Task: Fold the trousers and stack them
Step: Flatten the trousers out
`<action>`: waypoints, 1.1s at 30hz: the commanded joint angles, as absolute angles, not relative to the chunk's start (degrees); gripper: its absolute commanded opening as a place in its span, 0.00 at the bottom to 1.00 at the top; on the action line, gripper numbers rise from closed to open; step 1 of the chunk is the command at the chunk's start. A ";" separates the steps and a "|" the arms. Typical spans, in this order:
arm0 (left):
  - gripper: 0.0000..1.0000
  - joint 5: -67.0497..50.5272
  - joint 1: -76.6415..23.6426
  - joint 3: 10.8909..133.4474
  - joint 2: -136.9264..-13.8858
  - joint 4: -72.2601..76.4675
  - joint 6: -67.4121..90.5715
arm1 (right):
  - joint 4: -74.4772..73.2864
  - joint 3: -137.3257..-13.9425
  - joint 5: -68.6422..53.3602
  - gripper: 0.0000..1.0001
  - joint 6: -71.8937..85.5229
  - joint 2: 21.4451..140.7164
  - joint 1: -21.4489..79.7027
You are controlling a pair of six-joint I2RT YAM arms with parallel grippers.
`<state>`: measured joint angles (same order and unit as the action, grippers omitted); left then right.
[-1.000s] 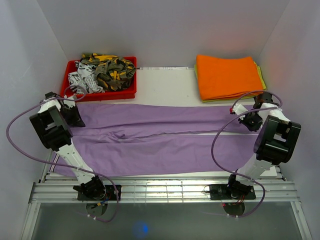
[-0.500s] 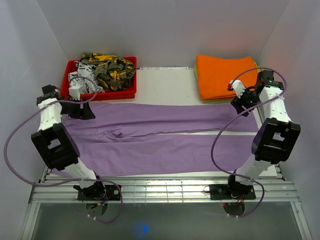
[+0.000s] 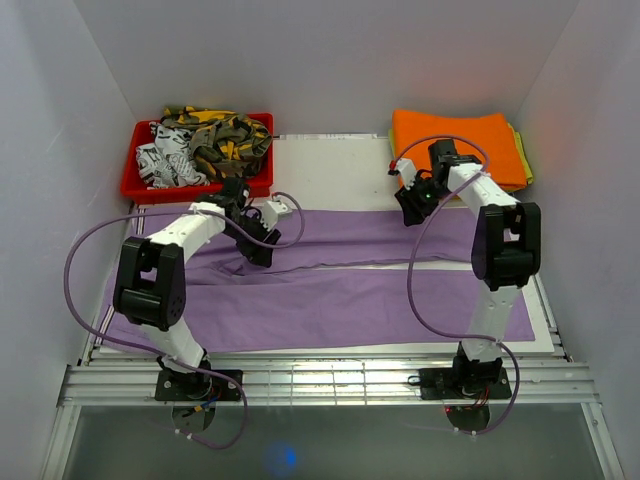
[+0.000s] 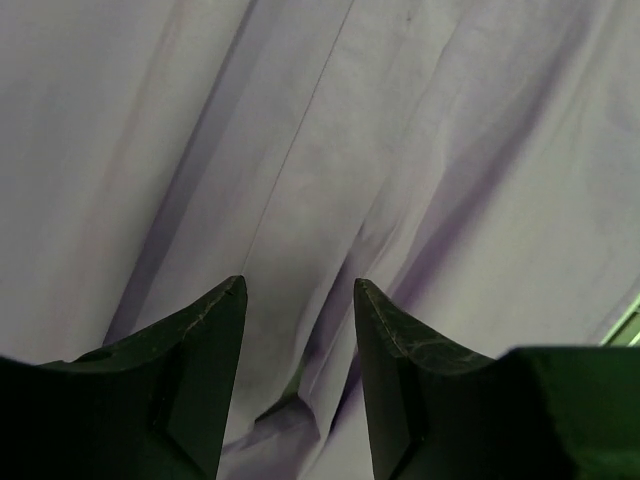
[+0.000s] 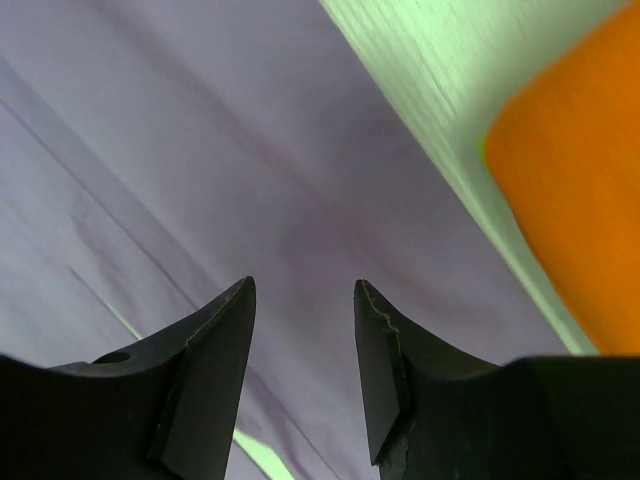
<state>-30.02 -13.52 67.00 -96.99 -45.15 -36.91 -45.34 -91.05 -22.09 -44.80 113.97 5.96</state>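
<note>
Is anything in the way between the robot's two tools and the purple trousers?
Nothing visible. The left tool and the right tool both hang open just over the trousers, with only lilac fabric below their tips. The orange cloths lie beside the right tool, off the trousers, not in between.

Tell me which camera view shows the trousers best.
The top external view shows the trousers best: both legs lie spread across the table, end to end. Each wrist view shows a close patch of purple fabric, and it is creased in the left one.
</note>
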 commanded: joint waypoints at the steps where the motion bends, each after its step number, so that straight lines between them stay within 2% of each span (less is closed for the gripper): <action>1: 0.58 -22.52 -16.43 66.80 -97.03 -42.28 -37.17 | -38.77 -92.11 -19.00 0.50 -39.46 115.21 8.08; 4: 0.52 -20.57 -16.79 65.74 -97.64 -42.19 -37.88 | -37.71 -90.97 -16.19 0.48 -38.94 117.24 8.70; 6: 0.42 -20.21 -16.79 65.31 -97.74 -43.15 -39.19 | -37.88 -90.70 -14.86 0.48 -38.67 118.38 8.96; 9: 0.33 -20.48 -17.05 63.02 -96.25 -44.47 -41.30 | -38.23 -90.18 -12.75 0.47 -38.14 120.14 8.96; 13: 0.09 -21.97 -17.14 59.42 -92.38 -46.75 -44.82 | -39.02 -90.44 -10.47 0.47 -37.36 122.16 9.14; 16: 0.02 -23.29 -17.05 58.19 -89.04 -48.59 -46.92 | -39.64 -90.88 -9.76 0.47 -37.27 122.96 9.14; 18: 0.01 -23.81 -17.05 56.69 -85.89 -48.95 -47.81 | -39.81 -90.88 -9.58 0.47 -37.00 123.22 9.14; 22: 0.00 -24.35 -17.05 54.49 -81.75 -49.22 -49.48 | -40.08 -90.70 -9.75 0.47 -36.65 123.57 9.14; 26: 0.23 -22.59 -17.14 55.63 -81.21 -44.83 -43.61 | -40.61 -90.62 -10.46 0.47 -36.30 123.66 9.40; 27: 0.33 -22.76 -17.05 56.68 -81.56 -43.00 -42.64 | -40.69 -90.62 -10.55 0.47 -36.21 123.58 9.40; 28: 0.37 -22.85 -17.22 57.21 -82.08 -42.11 -41.93 | -40.61 -90.53 -10.46 0.47 -36.21 123.57 9.40; 30: 0.42 -21.80 -17.49 58.88 -84.98 -40.44 -40.43 | -40.52 -90.53 -10.55 0.47 -36.21 123.49 9.49; 33: 0.43 -20.22 -18.28 60.55 -90.08 -37.89 -39.82 | -40.43 -90.61 -10.46 0.47 -35.86 123.66 9.49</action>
